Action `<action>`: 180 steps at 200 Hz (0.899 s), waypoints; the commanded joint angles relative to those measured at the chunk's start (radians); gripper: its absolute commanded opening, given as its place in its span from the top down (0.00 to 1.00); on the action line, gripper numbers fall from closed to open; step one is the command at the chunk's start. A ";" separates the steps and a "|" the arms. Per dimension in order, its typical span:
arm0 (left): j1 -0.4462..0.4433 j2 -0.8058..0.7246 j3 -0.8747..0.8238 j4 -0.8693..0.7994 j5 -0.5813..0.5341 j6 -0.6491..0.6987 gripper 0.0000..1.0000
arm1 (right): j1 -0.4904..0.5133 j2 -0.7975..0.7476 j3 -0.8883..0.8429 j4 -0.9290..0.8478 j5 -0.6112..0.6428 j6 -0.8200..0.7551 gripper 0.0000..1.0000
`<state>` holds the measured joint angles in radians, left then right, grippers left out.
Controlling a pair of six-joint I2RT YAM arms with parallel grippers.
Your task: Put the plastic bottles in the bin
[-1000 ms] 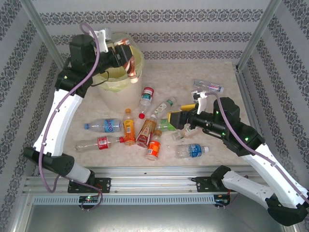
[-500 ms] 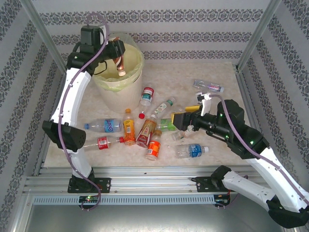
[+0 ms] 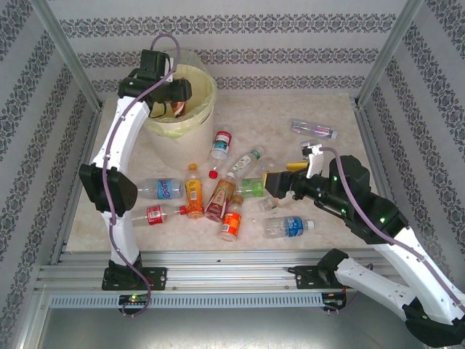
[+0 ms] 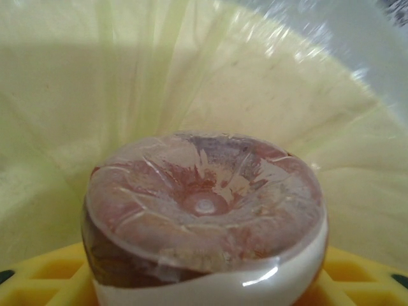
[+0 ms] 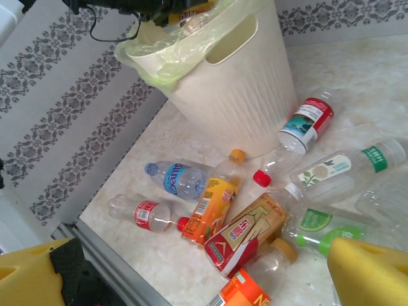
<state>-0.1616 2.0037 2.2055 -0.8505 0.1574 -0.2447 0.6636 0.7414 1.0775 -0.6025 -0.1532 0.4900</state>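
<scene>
I'm working over a pale marbled table (image 3: pixel 341 131), boxed in by patterned wallpaper (image 3: pixel 240 25) and aluminium posts (image 3: pixel 69 54).

From the top camera, the bin (image 3: pixel 207 109) sits at the upper left. My left gripper (image 3: pixel 176 107) reaches over its rim with a brown bottle (image 3: pixel 178 110), placed so a drop will land inside. About ten bottles (image 3: pixel 218 196) lie scattered mid-frame, and one (image 3: pixel 314 130) lies apart at the upper right. My right gripper (image 3: pixel 275 182) hovers high at the right edge of the scatter, beside a green-label bottle (image 3: pixel 251 189), which I judge to be its next pick.

From the left wrist, the brown bottle's base bulges toward the lens, seated between the yellow pads (image 4: pixel 38 280), so I read it as gripped. The pale green bag (image 4: pixel 268 95) spreads behind it, which confirms the bottle is inside the bin's mouth.

From the right wrist, the pads (image 5: pixel 370 274) sit in the two lower corners, spread wide with nothing between them. Beyond them the bottles lie on their sides on the smooth tabletop, with the bin at the top of the frame.
</scene>
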 commanded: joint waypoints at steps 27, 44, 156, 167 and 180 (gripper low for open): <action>0.011 0.047 0.029 -0.088 0.003 0.010 0.38 | -0.004 -0.010 -0.001 -0.095 0.142 0.008 0.02; 0.011 0.045 0.026 -0.093 0.007 0.003 0.35 | -0.014 -0.005 -0.014 -0.130 0.163 0.019 0.02; 0.012 -0.086 0.088 -0.123 0.041 -0.011 0.00 | -0.035 -0.019 -0.148 -0.293 0.254 0.216 0.02; 0.012 -0.113 0.090 -0.125 0.036 -0.010 0.00 | -0.037 -0.023 -0.164 -0.307 0.255 0.254 0.02; 0.011 -0.155 0.080 -0.115 0.031 -0.008 0.00 | -0.038 -0.031 -0.189 -0.324 0.267 0.295 0.02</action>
<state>-0.1616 1.9507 2.2520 -0.9405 0.1825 -0.2474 0.6357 0.7288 0.9264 -0.8597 0.0612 0.6689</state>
